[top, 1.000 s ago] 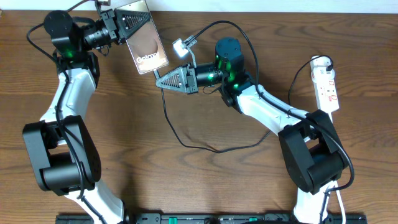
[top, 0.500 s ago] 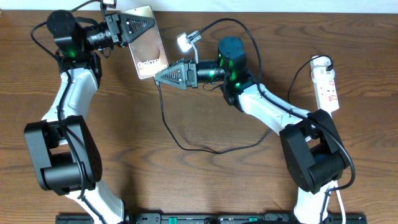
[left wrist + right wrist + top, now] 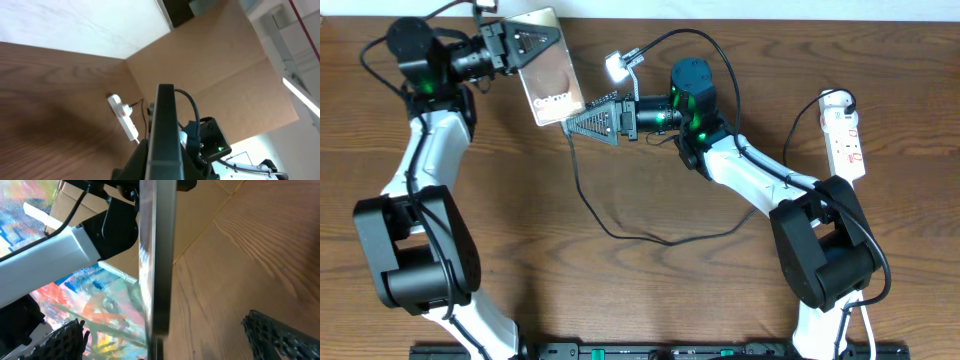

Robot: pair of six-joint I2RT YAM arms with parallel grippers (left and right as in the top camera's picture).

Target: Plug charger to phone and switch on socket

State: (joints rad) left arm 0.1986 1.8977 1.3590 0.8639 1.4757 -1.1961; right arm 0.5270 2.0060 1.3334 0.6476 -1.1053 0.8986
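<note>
**Two claws at the phone's opposite ends**

Two arms are converging on one thing. The left claw [image 3: 548,38] is clamping the phone [image 3: 552,75] by its upper end and holding it raised and tilted, with the screen facing the overhead camera. The phone's long axis is slanting from that claw toward the right claw [image 3: 572,123], so its lower short edge is lying directly ahead of the right claw's tips, all but touching them.

The right claw is standing wide open and gripping nothing. In its wrist view the phone is showing edge-on between the two spread fingers. The charger [image 3: 585,195] is trailing from just beneath those tips in a loose loop over the worktop [image 3: 670,300], back under the right arm. The claw is covering its plug tip, so I cannot tell whether it is seated.

The socket [image 3: 845,135] is lying well behind the right claw, beyond that arm's elbow, with its long axis crossing the claw's line of reach. The right forearm is stretching out level toward the phone, and the left wrist is bending inward to present it.

If the plug is in, the right arm is probably the one nearer the switch. It would be turning right away from the phone to reach it.
</note>
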